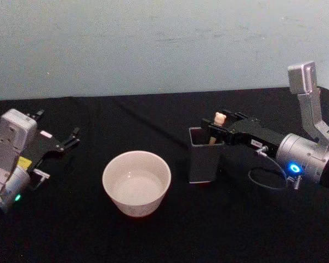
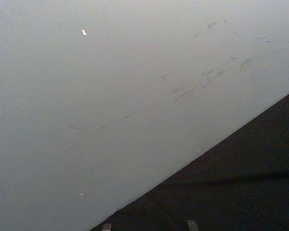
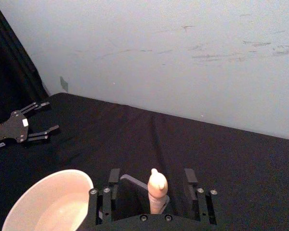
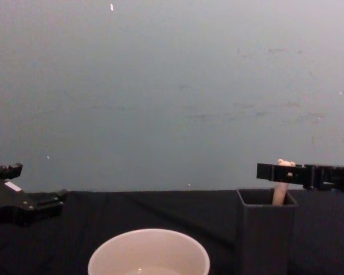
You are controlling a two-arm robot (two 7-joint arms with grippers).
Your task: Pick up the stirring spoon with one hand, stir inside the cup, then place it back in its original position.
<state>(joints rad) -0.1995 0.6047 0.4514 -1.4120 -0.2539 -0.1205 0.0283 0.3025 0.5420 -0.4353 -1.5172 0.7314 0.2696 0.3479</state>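
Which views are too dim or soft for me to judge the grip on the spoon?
Head view: dim, black table swallows shadows, the spoon's bear head stays readable at the right gripper. Right wrist view: handle sharp between the open fingers. Chest view: soft, the cup cut off. Left wrist view: wall and black table; left gripper parked.

Head looks down, chest across low; both share the cup (image 1: 136,182) and wall (image 4: 172,86).
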